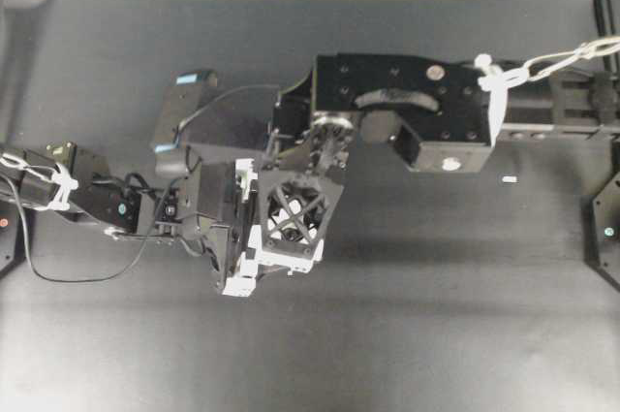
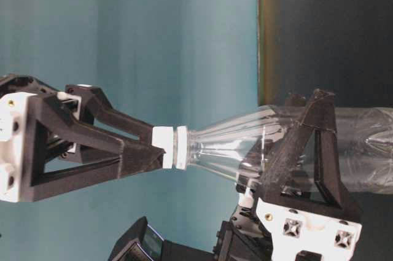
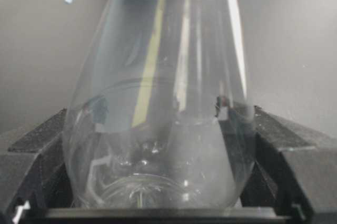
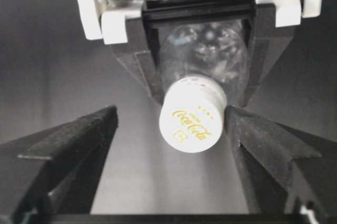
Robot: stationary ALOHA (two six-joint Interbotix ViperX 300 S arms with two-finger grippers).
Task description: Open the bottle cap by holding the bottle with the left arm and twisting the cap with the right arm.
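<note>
We hold the clear round plastic bottle clenched in our left gripper; its small white cap sits between our right gripper's spread jaws, off-centre, touching one

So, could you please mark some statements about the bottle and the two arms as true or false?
1. The cap sits on the bottle. True.
2. The jaws of the left arm are empty. False: they grip the bottle's body.
3. The jaws of the right arm are shut on the cap. False: they stand open around it, with a gap showing on one side in the right wrist view.
4. The cap bears printed lettering. True.
</note>
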